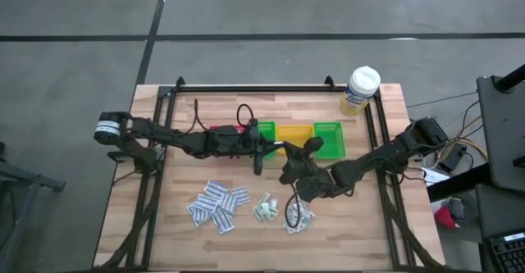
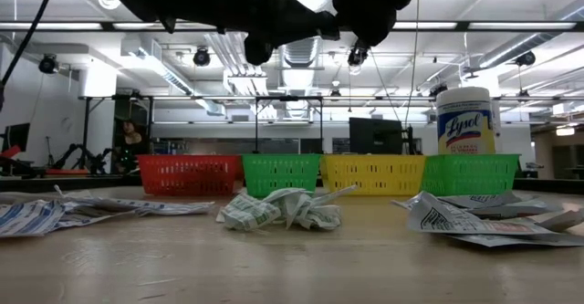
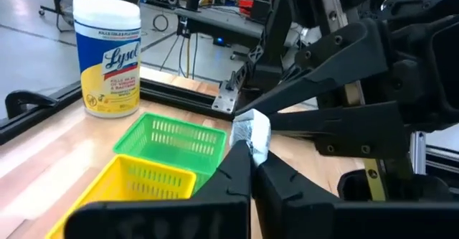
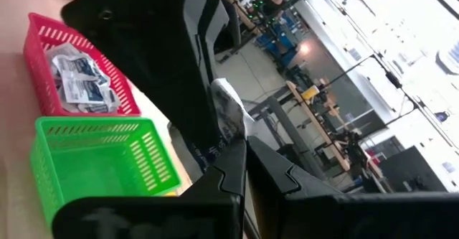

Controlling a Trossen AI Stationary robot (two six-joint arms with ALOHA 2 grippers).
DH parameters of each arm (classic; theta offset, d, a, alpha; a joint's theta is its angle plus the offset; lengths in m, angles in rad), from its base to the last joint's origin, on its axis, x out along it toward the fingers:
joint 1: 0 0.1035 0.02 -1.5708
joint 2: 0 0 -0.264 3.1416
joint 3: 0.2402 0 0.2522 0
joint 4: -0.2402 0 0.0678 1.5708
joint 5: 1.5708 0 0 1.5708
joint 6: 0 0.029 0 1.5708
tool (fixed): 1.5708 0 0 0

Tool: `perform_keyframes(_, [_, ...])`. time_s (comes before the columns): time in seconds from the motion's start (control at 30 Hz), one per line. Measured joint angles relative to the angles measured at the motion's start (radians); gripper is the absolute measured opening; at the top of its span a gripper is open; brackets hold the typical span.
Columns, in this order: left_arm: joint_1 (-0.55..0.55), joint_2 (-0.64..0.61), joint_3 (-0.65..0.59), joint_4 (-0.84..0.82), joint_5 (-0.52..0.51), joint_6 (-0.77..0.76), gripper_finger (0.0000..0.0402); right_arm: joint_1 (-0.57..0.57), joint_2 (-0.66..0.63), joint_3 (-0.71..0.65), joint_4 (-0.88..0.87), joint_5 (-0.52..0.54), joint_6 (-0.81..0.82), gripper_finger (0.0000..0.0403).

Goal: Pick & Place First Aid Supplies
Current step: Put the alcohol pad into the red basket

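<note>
Left claw [image 3: 249, 153] clamped on white packet [image 3: 252, 133], right claw [image 4: 245, 147] pinching same packet (both claws meet mid-air, above bins near table centre). Below: red bin [image 4: 86, 74] w/ packets inside, green bin [image 4: 107, 156], yellow bin [image 3: 136, 185]. Loose packets [image 1: 217, 205] near front edge. Wipes bottle [image 1: 361, 90] at far right corner.

Wooden worktop [image 1: 172, 224] carries a row of four small bins near its middle: red bin [image 2: 187, 174], green bin [image 2: 281, 173], yellow bin [image 2: 372, 173], second green bin [image 2: 470, 173]. A wipes bottle [image 1: 361, 90] stands at the far right corner. Three heaps of white paper packets [image 1: 218, 204] lie toward the near edge.
</note>
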Motion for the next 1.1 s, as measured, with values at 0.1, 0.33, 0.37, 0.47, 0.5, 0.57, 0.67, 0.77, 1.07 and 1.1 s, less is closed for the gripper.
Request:
perform_keyframes(0.1, [0.000, -0.013, -0.001, -0.060, -0.001, -0.008, 0.0001, 0.005, 0.000, 0.000, -0.026, -0.011, 0.001, 0.0008])
perform_keyframes(0.33, [0.000, -0.094, -0.004, -0.457, -0.236, -0.119, 0.0001, 0.026, -0.005, 0.000, -0.262, 0.014, 0.195, 0.0008])
perform_keyframes(0.37, [0.001, -0.112, -0.004, -0.509, -0.277, -0.151, 0.0001, 0.031, -0.005, 0.000, -0.307, 0.014, 0.233, 0.0008])
perform_keyframes(0.47, [0.003, -0.160, -0.004, -0.663, -0.369, -0.211, 0.0000, 0.048, -0.008, 0.000, -0.413, 0.002, 0.349, 0.0008])
perform_keyframes(0.5, [0.006, -0.175, -0.004, -0.697, -0.395, -0.224, 0.0000, 0.052, -0.010, 0.000, -0.446, -0.016, 0.380, 0.0008])
perform_keyframes(0.57, [0.016, -0.209, -0.004, -0.763, -0.425, -0.251, 0.0000, 0.061, -0.015, 0.000, -0.488, -0.070, 0.421, 0.0008])
perform_keyframes(0.67, [0.052, -0.246, -0.004, -0.848, -0.407, -0.298, 0.0000, 0.076, -0.028, -0.001, -0.523, -0.170, 0.442, 0.0008])
perform_keyframes(0.77, [0.102, -0.261, -0.004, -0.935, -0.324, -0.357, 0.0000, 0.091, -0.045, -0.001, -0.523, -0.252, 0.441, 0.0008])
perform_keyframes(1.07, [0.239, -0.243, -0.004, -1.124, -0.071, -0.515, 0.0000, 0.119, -0.069, -0.001, -0.552, -0.280, 0.470, 0.0008])
perform_keyframes(1.1, [0.244, -0.243, -0.004, -1.136, -0.064, -0.524, 0.0000, 0.121, -0.069, -0.001, -0.552, -0.280, 0.471, 0.0008])
